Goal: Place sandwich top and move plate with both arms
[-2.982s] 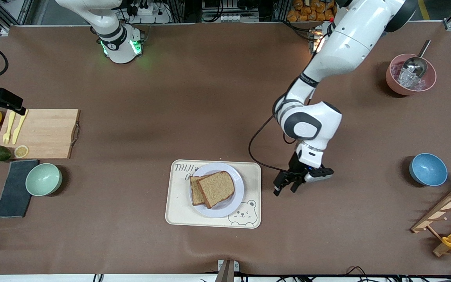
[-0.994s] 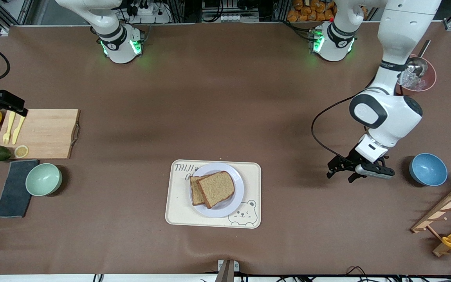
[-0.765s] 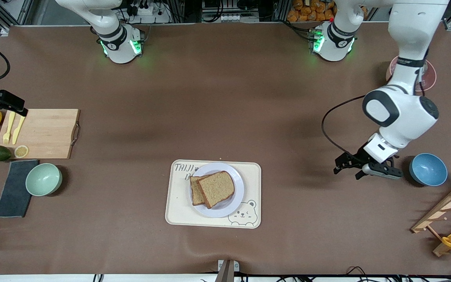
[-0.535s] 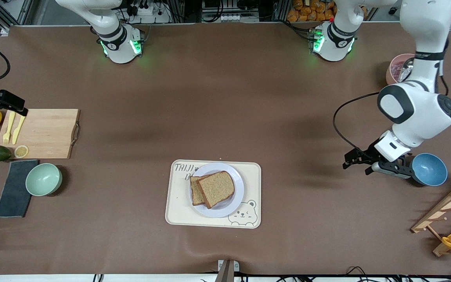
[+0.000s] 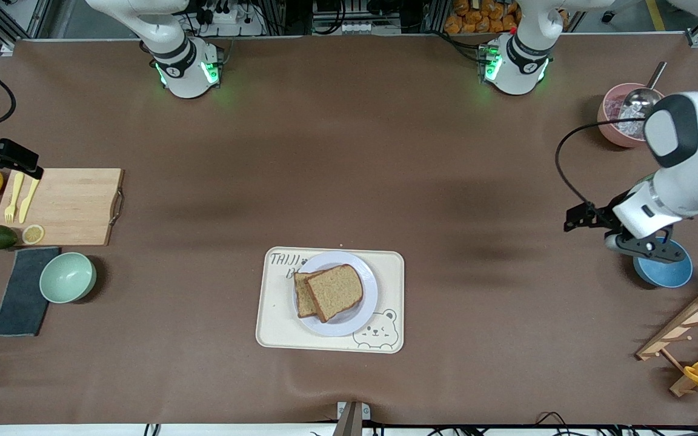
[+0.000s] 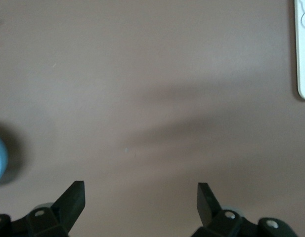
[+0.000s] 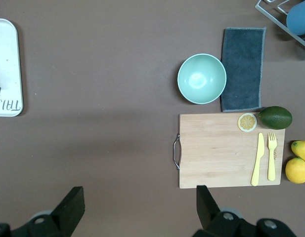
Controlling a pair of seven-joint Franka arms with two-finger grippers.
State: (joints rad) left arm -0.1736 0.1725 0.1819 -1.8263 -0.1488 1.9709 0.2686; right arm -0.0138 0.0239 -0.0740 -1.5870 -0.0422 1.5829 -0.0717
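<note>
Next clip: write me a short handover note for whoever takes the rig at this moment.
Left gripper: open, empty, over bare table beside the blue bowl, at the left arm's end.
Right gripper: open, empty, up over the table by the cutting board, at the right arm's end.
Things: the sandwich top lies on the lower slice, offset rather than squared up. Both sit on the plate, which rests on the bear tray.
Done: top placed, plate moved.
Left: nothing; neither gripper is near the plate.
</note>
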